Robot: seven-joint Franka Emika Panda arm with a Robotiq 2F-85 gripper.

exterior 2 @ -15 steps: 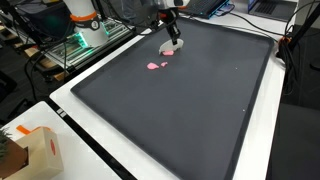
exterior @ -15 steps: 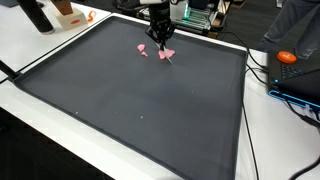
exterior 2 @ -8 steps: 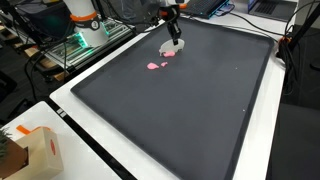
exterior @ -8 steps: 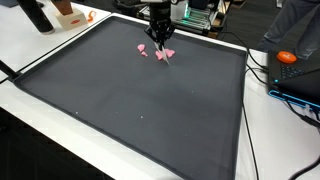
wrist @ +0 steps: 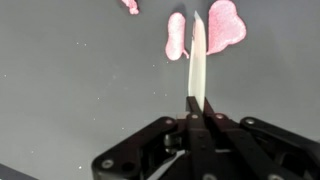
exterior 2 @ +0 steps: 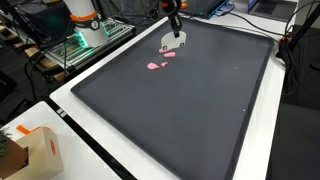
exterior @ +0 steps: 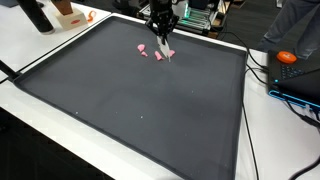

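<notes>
1. The gripper [wrist: 196, 103] has its jaws pinched right down on the top edge of a thin white card [wrist: 198, 55]. There's no gap left between them, so the grab looks done to me.
2. In the wrist view the card sticks straight out toward 12 o'clock, seen edge-on. In an exterior view it hangs under the gripper [exterior 2: 175, 22] as a flat white card [exterior 2: 173, 42].
3. All of this sits near the 12 o'clock edge of the black mat [exterior: 150, 110].
4. Pink bits lie on the mat on either side of the card's tip: a heart-ish one [wrist: 225, 25] at 1 o'clock, an oval one [wrist: 176, 36] at 11, and a small scrap [wrist: 130, 6] further toward 10.
5. The card looks lifted off the mat, but I can't tell for sure whether its tip touches anything.
6. My read is that the card has just split a pink piece in two.
</notes>
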